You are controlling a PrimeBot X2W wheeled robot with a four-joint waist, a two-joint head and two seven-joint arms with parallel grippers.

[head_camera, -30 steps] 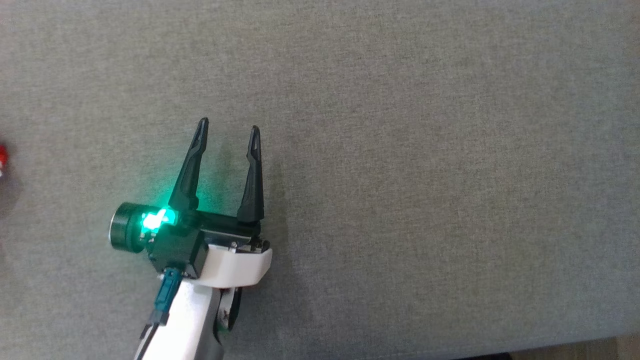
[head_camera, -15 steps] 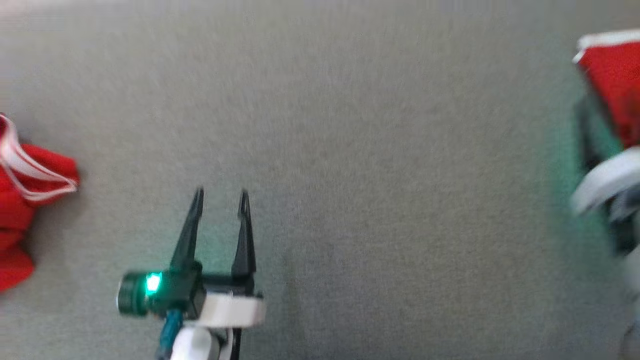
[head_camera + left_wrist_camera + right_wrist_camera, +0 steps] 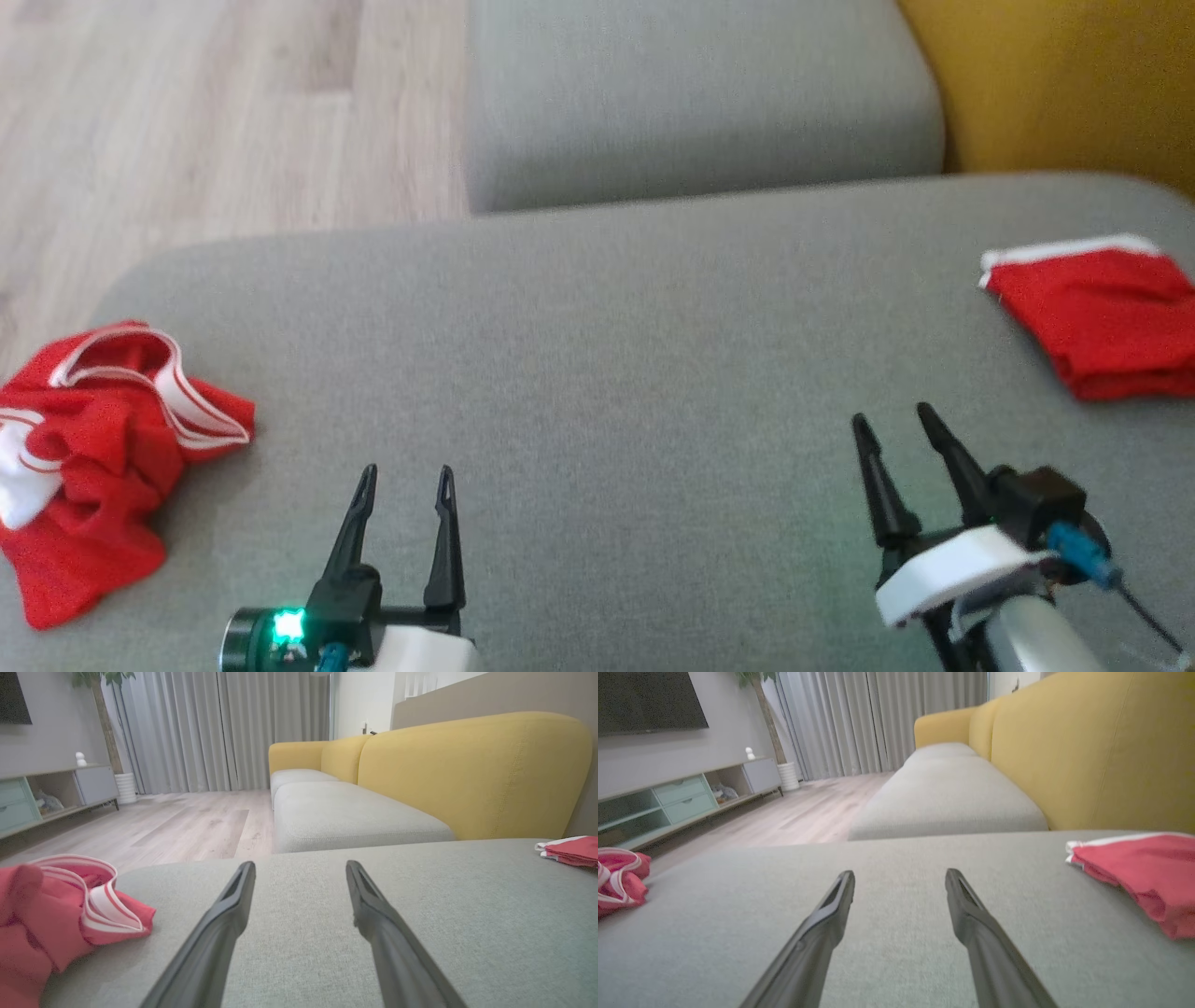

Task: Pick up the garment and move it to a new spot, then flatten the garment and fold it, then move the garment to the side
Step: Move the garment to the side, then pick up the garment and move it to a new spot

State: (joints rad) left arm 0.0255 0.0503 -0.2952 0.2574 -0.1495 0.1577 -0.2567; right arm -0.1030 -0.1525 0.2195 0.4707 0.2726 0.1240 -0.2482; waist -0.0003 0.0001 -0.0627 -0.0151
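Red cloth lies on either flank of us: the crumpled garment (image 3: pixel 103 457), with its white-striped band, sits well to the left of our left gripper (image 3: pixel 408 471), and the folded garment (image 3: pixel 1092 317) rests ahead and to the right of our right gripper (image 3: pixel 891 416). Both grippers hover over the grey cushion (image 3: pixel 607 373) with fingers spread apart, holding nothing.

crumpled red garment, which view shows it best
Head view: the crumpled garment lies nearly whole, seen from above. The left wrist view catches it side-on, cut by the frame edge; the right wrist view, a small far part.
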